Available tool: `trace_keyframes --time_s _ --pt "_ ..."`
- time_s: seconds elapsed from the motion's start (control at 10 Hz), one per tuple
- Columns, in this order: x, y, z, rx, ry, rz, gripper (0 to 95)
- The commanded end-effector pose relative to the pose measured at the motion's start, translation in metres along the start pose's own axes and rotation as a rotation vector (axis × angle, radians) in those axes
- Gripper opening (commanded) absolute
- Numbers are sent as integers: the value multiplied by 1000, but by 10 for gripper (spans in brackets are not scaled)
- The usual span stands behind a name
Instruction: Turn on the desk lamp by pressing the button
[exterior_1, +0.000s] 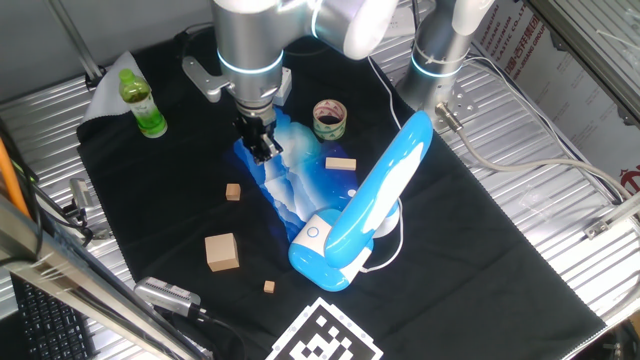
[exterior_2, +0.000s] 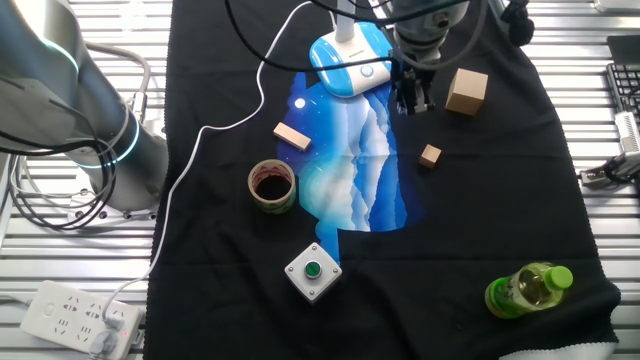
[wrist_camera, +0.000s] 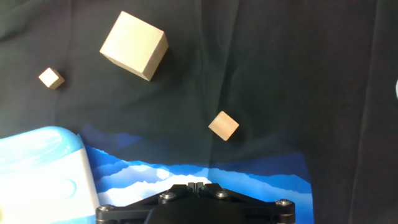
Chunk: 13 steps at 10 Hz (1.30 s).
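Observation:
The sky-blue and white desk lamp stands folded on the black cloth, with its rounded base toward the front. The small round button sits on top of the base and also shows in the other fixed view. My gripper hangs over the far left part of the blue-white patterned sheet, back and left of the button and not touching the lamp. In the hand view the fingertips press together with nothing between them. The lamp base lies at the lower left there.
Wooden blocks lie around: a large cube, small cubes and a flat piece. A tape roll, a green bottle, a green push button box and a marker card also sit on the cloth.

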<state>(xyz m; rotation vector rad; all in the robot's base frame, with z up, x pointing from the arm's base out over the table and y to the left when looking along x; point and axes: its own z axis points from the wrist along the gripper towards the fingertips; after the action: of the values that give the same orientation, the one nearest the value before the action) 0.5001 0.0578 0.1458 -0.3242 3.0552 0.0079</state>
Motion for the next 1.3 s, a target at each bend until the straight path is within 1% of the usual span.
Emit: trace_keyframes --time_s 0.1,0.2,0.3,0.4,0.5,0.7,0.8,0.9,1.3 --pt "-1 0 0 1 0 -33 0" --pt "-1 0 0 14 7 -61 0" --pt "-1 0 0 19 20 -101 0" --pt "-1 0 0 7 26 -163 0" --pt "-1 0 0 -27 52 -201 0" --pt "-1 0 0 -29 69 -248 0" --pt "-1 0 0 -27 73 -264 0" --pt "-1 0 0 -30 61 -296 0" --pt "-1 0 0 -25 55 -304 0"
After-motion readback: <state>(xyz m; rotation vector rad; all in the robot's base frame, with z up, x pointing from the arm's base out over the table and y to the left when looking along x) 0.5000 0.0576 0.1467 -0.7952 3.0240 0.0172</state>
